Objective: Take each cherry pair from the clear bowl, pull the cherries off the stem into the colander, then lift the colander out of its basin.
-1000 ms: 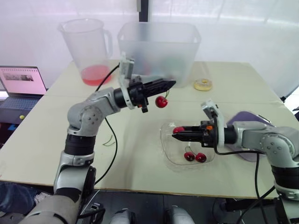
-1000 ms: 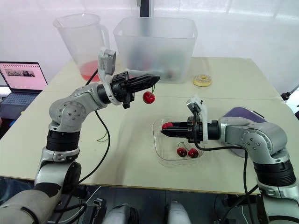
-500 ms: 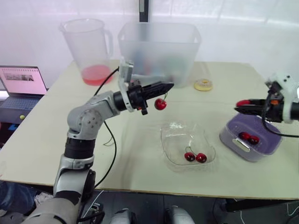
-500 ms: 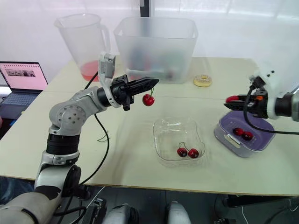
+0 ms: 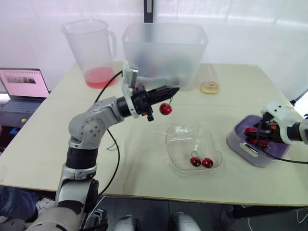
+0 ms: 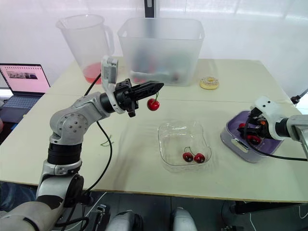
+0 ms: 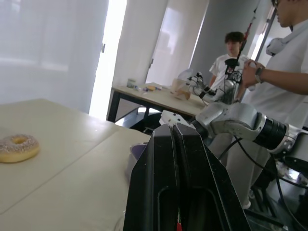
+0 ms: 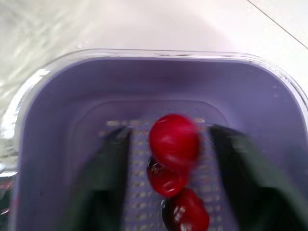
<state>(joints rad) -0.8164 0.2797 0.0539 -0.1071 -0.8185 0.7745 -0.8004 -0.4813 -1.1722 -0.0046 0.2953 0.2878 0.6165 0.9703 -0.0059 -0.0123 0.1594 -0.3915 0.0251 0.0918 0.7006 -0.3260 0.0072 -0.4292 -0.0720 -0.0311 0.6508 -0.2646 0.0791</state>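
Note:
My left gripper (image 5: 176, 89) is shut on a thin stem, and a single red cherry (image 5: 165, 109) hangs from it above the table, left of and behind the clear bowl (image 5: 179, 130). One cherry pair (image 5: 201, 162) lies in that bowl. At the right, my right gripper (image 5: 256, 134) reaches down into the purple colander (image 5: 237, 140). Its fingers (image 8: 106, 178) are spread open in the right wrist view. Between them a blurred cherry (image 8: 174, 139) is loose, just above two cherries (image 8: 185, 211) on the colander's floor. The colander sits in its clear basin (image 8: 21, 103).
A pitcher (image 5: 91, 45) with red liquid and a large translucent tub (image 5: 163, 48) stand at the back of the table. A doughnut (image 5: 209, 87) lies right of the tub. A laptop (image 5: 21, 86) is beyond the left edge. People (image 7: 288, 57) stand nearby.
My right gripper carried a cherry from the clear bowl to the colander, dropped into it and opened, letting the cherry go. The left gripper kept its stem and cherry almost still.

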